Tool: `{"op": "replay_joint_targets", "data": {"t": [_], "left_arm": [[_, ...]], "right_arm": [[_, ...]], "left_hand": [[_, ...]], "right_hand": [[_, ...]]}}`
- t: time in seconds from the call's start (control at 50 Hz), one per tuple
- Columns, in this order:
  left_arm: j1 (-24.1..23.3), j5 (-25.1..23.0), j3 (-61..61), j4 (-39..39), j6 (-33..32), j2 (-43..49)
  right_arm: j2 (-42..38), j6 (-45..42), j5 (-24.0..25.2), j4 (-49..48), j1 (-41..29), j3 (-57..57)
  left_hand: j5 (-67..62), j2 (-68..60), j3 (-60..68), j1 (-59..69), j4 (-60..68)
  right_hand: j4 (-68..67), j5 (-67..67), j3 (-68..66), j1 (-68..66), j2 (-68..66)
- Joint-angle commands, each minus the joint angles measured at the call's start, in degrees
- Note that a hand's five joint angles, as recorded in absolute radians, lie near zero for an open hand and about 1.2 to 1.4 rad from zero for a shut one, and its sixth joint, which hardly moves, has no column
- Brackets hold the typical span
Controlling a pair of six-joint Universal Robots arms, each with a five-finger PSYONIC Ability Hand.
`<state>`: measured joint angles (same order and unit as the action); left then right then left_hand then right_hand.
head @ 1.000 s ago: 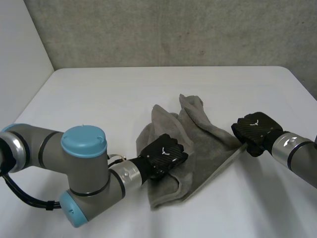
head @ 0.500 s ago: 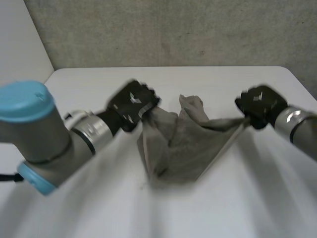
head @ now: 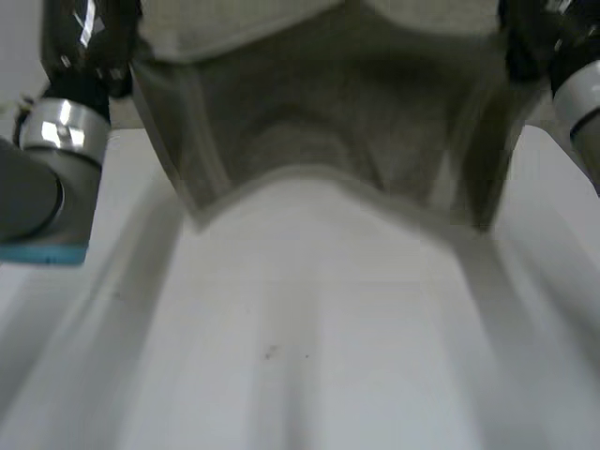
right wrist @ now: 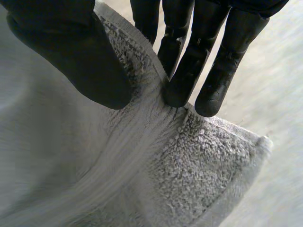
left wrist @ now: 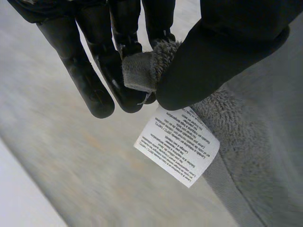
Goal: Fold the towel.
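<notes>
Grey fluffy terry towel (head: 328, 131) lifted off the white surface (head: 319, 337) since a second ago, hanging spread above it — left hand (left wrist: 222, 52) pinching one top corner, right hand (right wrist: 71, 56) pinching the other.

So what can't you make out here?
Head view: the grey fluffy towel runs off the upper edge, hiding the white table behind it.
Left wrist view: print on the white label is too small to read.
Right wrist view: thumb of the black right hand covers the towel's edge.
</notes>
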<state>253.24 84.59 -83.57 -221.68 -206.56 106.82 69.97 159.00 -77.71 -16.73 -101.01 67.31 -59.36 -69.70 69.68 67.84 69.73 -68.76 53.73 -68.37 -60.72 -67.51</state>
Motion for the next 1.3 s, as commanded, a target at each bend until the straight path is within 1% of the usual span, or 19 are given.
{"op": "replay_joint_targets", "data": {"t": [0.02, 0.12, 0.28, 0.4, 0.46, 0.5, 0.56, 0.7, 0.78, 0.82, 0.84, 0.88, 0.96, 1.04, 1.16, 1.22, 1.26, 1.28, 1.3], "left_arm": [[0.07, -2.41, -11.27, 12.94, -0.42, -3.02], [0.50, -2.58, -20.04, 24.08, -0.25, -3.64], [-0.02, -2.41, -25.06, 32.79, -0.25, -7.40], [-0.29, -2.14, -24.01, 39.13, -0.16, -15.24], [-0.37, -2.14, -21.29, 42.47, 0.46, -21.74], [-0.29, -1.71, -17.35, 44.57, 0.54, -27.43], [-0.20, -1.44, -15.31, 44.93, 0.46, -29.74], [0.59, 1.98, -6.62, 45.20, 1.51, -32.91], [1.21, 3.31, -6.17, 45.29, 1.69, -31.50], [1.82, 3.39, -6.61, 45.37, 1.60, -26.26], [1.82, 3.39, -6.61, 45.37, 1.60, -26.23], [2.00, 3.39, -6.87, 45.72, 1.51, -18.01], [1.65, 3.57, -5.83, 46.16, 1.34, -9.92], [1.47, 3.39, -1.01, 46.25, 1.25, 2.04], [1.30, 3.22, 5.87, 45.46, 1.34, 9.10], [1.30, 3.22, 11.76, 41.51, 2.04, 10.16], [1.03, 3.22, 15.26, 31.46, 2.39, 9.11], [1.03, 3.22, 15.27, 31.40, 2.39, 9.10], [0.86, 3.22, 15.71, 24.61, 2.74, 7.28]], "right_arm": [[1.22, -9.65, 4.94, 23.73, 0.73, 6.85], [1.22, -17.64, 5.46, 32.00, 2.13, 13.70], [4.63, -26.19, 8.01, 36.24, 5.29, 21.01], [11.06, -25.14, 9.07, 36.42, 6.62, 20.76], [17.57, -24.44, 9.33, 36.51, 7.06, 19.44], [23.69, -21.82, 9.42, 36.51, 7.50, 16.12], [27.48, -17.95, 9.68, 36.77, 7.50, 10.85], [28.55, -16.18, 11.09, 41.94, 7.94, 1.70], [26.53, -16.44, 11.44, 44.86, 8.11, -0.07], [19.54, -17.92, 11.44, 46.52, 8.46, -0.42], [19.50, -17.93, 11.44, 46.53, 8.46, -0.43], [12.59, -21.08, 10.05, 46.61, 7.41, -0.60], [5.79, -24.09, 8.89, 46.79, 4.86, -1.83], [-4.90, -26.63, 4.17, 46.44, 1.27, -5.51], [-11.96, -27.25, 0.02, 44.24, -0.76, -11.59], [-14.07, -26.28, -0.60, 38.70, -1.38, -16.77], [-13.03, -23.84, -0.77, 28.57, -1.55, -20.88], [-13.02, -23.82, -0.77, 28.51, -1.55, -20.90], [-11.02, -20.95, -0.77, 21.20, -1.55, -21.34]], "left_hand": [[-10.64, -10.30, 10.32, 12.16, 10.27], [-10.64, -10.30, 10.32, 12.16, 10.27], [-10.64, -10.30, 10.32, 12.16, 10.27], [-10.64, -10.30, 10.32, 12.16, 10.27], [-10.64, -10.30, 10.32, 12.16, 10.27], [-10.64, -10.30, 10.32, 12.16, 10.27], [-10.64, -10.30, 10.32, 12.16, 10.27], [-10.64, -10.30, 10.32, 12.16, 10.27], [-10.64, -10.30, 10.32, 12.16, 10.27], [-10.64, -10.30, 10.32, 12.16, 10.27], [-10.64, -10.30, 10.32, 12.16, 10.27], [-10.64, -10.30, 10.32, 12.16, 10.27], [-10.64, -10.30, 10.32, 12.16, 10.27], [-10.64, -10.30, 10.32, 12.16, 10.27], [-10.64, -10.30, 10.32, 12.16, 10.27], [-10.64, -10.30, 10.32, 12.16, 10.27], [-10.64, -10.30, 10.32, 12.16, 10.27], [-10.64, -10.30, 10.32, 12.16, 10.27], [-10.64, -10.30, 10.32, 12.16, 10.27]], "right_hand": [[-11.24, 16.27, -11.63, -19.28, -12.49], [-11.24, 16.27, -11.63, -19.28, -12.49], [-11.24, 16.27, -11.63, -19.28, -12.49], [-11.24, 16.27, -11.63, -19.28, -12.49], [-11.24, 16.27, -11.63, -19.28, -12.49], [-11.24, 16.27, -11.63, -19.28, -12.49], [-11.24, 16.27, -11.63, -19.28, -12.49], [-11.24, 16.27, -11.63, -19.28, -12.49], [-11.24, 16.27, -11.63, -19.28, -12.49], [-11.24, 16.27, -11.63, -19.28, -12.49], [-11.24, 16.27, -11.63, -19.28, -12.49], [-11.24, 16.27, -11.63, -19.28, -12.49], [-11.24, 16.27, -11.63, -19.28, -12.49], [-11.24, 16.27, -11.63, -19.28, -12.49], [-11.24, 16.27, -11.63, -19.28, -12.49], [-11.24, 16.27, -11.63, -19.28, -12.49], [-11.24, 16.27, -11.63, -19.28, -12.49], [-11.24, 16.27, -11.63, -19.28, -12.49], [-11.24, 16.27, -11.63, -19.28, -12.49]]}}
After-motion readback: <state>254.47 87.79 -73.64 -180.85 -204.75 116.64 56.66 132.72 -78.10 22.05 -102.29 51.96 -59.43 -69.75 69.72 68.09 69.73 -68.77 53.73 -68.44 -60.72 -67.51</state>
